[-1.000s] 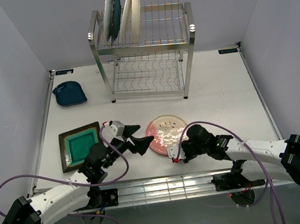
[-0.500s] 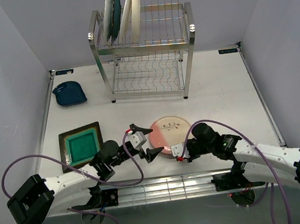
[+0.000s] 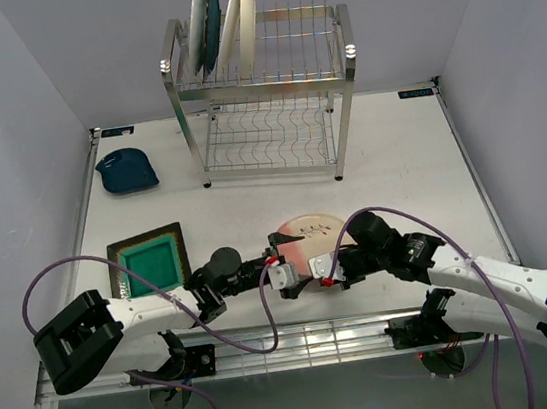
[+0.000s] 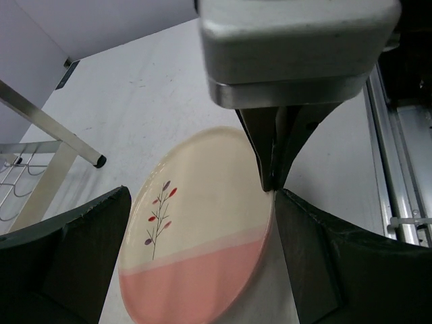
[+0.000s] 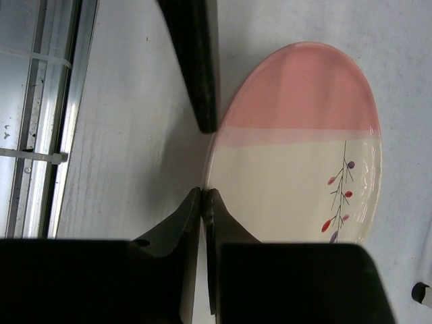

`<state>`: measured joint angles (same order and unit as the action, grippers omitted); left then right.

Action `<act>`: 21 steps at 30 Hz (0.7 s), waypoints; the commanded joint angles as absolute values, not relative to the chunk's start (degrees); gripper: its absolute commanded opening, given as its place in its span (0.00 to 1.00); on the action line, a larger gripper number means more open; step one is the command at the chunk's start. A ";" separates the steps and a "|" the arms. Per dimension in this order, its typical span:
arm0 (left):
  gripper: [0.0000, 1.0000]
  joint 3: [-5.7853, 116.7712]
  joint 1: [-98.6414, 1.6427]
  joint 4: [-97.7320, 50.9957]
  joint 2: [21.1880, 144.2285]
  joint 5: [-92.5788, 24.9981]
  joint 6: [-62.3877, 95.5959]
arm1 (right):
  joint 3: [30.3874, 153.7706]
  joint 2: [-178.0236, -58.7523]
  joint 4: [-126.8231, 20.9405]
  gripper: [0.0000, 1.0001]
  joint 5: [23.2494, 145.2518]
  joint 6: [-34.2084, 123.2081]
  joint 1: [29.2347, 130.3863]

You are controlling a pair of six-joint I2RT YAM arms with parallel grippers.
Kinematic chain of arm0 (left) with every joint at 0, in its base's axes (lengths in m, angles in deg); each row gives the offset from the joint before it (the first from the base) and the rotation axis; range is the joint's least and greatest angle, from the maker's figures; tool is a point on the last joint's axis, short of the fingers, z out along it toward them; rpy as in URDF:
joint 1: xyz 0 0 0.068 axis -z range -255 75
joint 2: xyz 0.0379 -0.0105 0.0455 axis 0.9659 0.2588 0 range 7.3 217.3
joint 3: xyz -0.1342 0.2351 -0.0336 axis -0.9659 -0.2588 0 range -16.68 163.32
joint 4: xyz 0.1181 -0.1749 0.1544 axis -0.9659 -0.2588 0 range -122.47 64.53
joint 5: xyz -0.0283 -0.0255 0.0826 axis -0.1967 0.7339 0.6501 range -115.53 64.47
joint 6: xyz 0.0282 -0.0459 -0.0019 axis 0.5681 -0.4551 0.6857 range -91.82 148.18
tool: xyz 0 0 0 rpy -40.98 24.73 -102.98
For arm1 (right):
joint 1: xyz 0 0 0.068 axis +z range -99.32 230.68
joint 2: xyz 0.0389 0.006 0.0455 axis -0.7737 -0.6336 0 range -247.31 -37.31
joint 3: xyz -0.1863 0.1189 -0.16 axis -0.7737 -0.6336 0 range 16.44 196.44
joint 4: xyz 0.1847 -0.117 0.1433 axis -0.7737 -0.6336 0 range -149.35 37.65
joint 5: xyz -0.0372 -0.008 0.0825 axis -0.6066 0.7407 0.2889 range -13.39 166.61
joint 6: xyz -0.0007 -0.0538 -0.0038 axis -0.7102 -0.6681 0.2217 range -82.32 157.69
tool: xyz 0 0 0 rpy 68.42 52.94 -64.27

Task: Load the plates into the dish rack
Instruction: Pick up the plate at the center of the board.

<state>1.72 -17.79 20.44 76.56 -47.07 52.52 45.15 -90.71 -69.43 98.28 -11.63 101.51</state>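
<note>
One pink-and-cream round plate is being picked up: the right gripper, closed, touches its five-o'clock rim; the left gripper straddles it wide open and empty, and likely must close next.

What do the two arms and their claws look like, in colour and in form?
The left arm and the right arm have white links, black joint housings and a purple cable each. The left claw has broad dark fingers. The right claw has dark tapering fingers below a grey-white body.

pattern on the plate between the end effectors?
Round plate: cream with a pink section, red-purple leaf sprig. Clearest in left wrist view.
</note>
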 commanded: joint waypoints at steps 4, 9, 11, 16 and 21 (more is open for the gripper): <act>0.98 5.21 -12.60 15.40 80.95 -41.18 65.44 | 49.84 -89.78 -70.71 0.08 100.60 -12.85 101.22; 0.98 4.33 -9.53 14.34 79.56 -39.07 67.64 | 51.68 -90.13 -71.68 0.08 100.25 -13.03 101.22; 0.98 3.89 -8.73 13.47 78.76 -38.28 68.00 | 52.13 -90.13 -71.94 0.08 100.25 -13.03 101.22; 0.98 5.03 -6.36 11.71 81.81 -31.18 69.31 | 53.88 -89.60 -73.61 0.08 100.60 -13.12 101.22; 0.95 6.61 -3.64 11.88 86.49 -22.82 72.04 | 54.76 -89.25 -74.58 0.08 100.52 -13.20 101.22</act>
<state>4.75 -5.07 13.05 85.21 -29.69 69.59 51.01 -90.65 -76.12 98.87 -12.29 101.32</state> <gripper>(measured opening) 0.955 0.088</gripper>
